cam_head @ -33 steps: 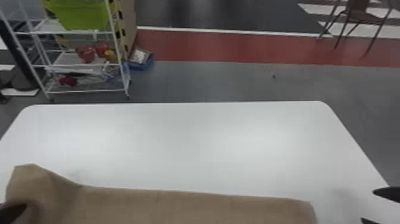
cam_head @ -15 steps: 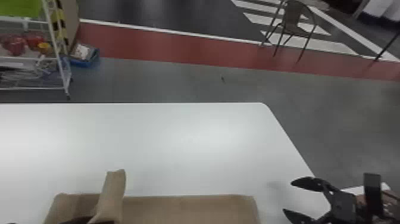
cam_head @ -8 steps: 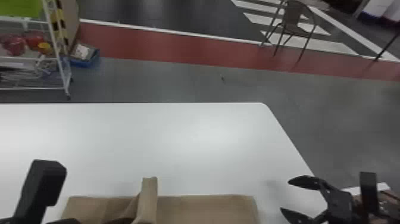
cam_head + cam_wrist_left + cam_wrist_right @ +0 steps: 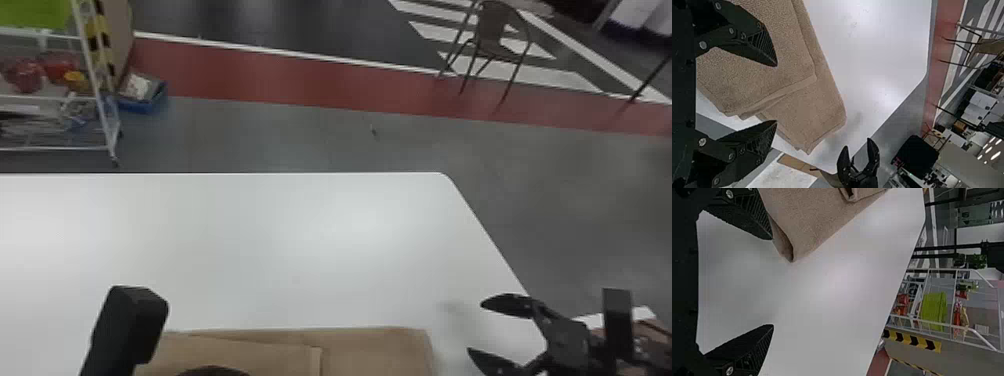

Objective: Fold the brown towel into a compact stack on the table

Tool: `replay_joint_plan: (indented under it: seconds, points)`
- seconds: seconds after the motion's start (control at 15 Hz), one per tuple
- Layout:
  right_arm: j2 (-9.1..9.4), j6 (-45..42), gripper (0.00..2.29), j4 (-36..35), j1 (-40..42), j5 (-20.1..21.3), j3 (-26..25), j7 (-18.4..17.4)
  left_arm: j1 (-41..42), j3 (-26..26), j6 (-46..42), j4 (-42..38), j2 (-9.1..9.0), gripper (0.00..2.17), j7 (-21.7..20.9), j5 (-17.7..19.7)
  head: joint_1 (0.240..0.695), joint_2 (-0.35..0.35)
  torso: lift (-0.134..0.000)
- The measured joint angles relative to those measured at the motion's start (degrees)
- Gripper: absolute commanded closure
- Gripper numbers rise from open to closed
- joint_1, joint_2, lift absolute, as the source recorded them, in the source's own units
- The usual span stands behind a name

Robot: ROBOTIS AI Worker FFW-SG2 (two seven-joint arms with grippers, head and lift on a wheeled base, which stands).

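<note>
The brown towel (image 4: 380, 350) lies at the table's near edge, a shorter folded layer over its left part. My left gripper (image 4: 131, 325) is at the bottom left, over that layer. In the left wrist view my left gripper (image 4: 777, 93) is open above the towel (image 4: 801, 113), whose stacked layers end in a slightly uneven edge. My right gripper (image 4: 476, 327) stands open to the right of the towel, apart from it. In the right wrist view my right gripper (image 4: 772, 282) has bare table between its fingers, and a towel corner (image 4: 809, 231) lies beside one fingertip.
The white table (image 4: 280, 250) extends beyond the towel, with its rounded far right corner behind the right gripper. On the floor farther off stand a wire shelf (image 4: 112, 125) at the left, a blue bin (image 4: 145, 102) and a chair (image 4: 492, 35).
The head view has swung to the right. The towel part that stood upright now lies flat toward the right on the rest. My left arm has moved right; the right one has hardly shifted lately.
</note>
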Motion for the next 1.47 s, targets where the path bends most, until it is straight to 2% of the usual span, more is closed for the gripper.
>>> replay_joint_plan:
  seconds: [0.13,0.27,0.53,0.67,0.87,0.93,1.2,1.33,1.47]
  points:
    - [0.17,-0.01,0.08,-0.23,0.12,-0.2,-0.05,0.0,0.88,1.35,-2.13,-0.11,0.0,0.02,-0.07,0.16,0.695,-0.35,-0.119]
    - [0.34,-0.01,0.08,-0.43,0.29,-0.39,-0.02,0.0,2.48,5.29,-7.83,-0.23,0.0,0.02,-0.82,1.45,0.695,-0.35,-0.119]
    - [1.38,-2.06,0.08,-1.61,0.36,-0.67,0.95,0.0,5.47,14.8,-17.71,0.32,0.0,0.02,-1.87,7.41,0.695,-0.35,-0.119]
    - [2.61,-6.06,0.08,-3.66,0.6,-0.43,1.9,0.0,7.06,19.75,-25.5,1.78,0.0,0.03,-0.94,11.52,0.695,-0.35,-0.119]
    - [4.37,-12.86,0.07,-10.74,2.8,0.91,3.55,0.0,7.93,27.67,-33.83,4.75,0.0,0.03,0.33,20.58,0.695,-0.35,-0.119]
    - [4.64,-17.02,0.07,-13.02,3.65,1.86,4.4,0.0,8.03,30.23,-36.18,5.57,0.0,0.03,0.3,23.2,0.695,-0.329,-0.119]
    - [3.67,-34.4,0.09,-18.85,5.16,11.73,8.08,0.0,8.09,36.09,-38.68,6.44,0.0,0.03,0.63,28.02,0.695,-0.195,-0.119]
    - [2.65,-36.99,0.09,-20.44,4.7,16.23,10.14,0.0,8.14,37.03,-38.7,6.64,0.0,0.03,0.32,28.86,0.695,-0.146,-0.119]
    - [1.38,-37.94,0.07,-20.98,3.75,23.31,13.37,0.0,8.32,37.27,-38.71,6.73,0.0,0.03,0.18,29.06,0.695,-0.125,-0.119]
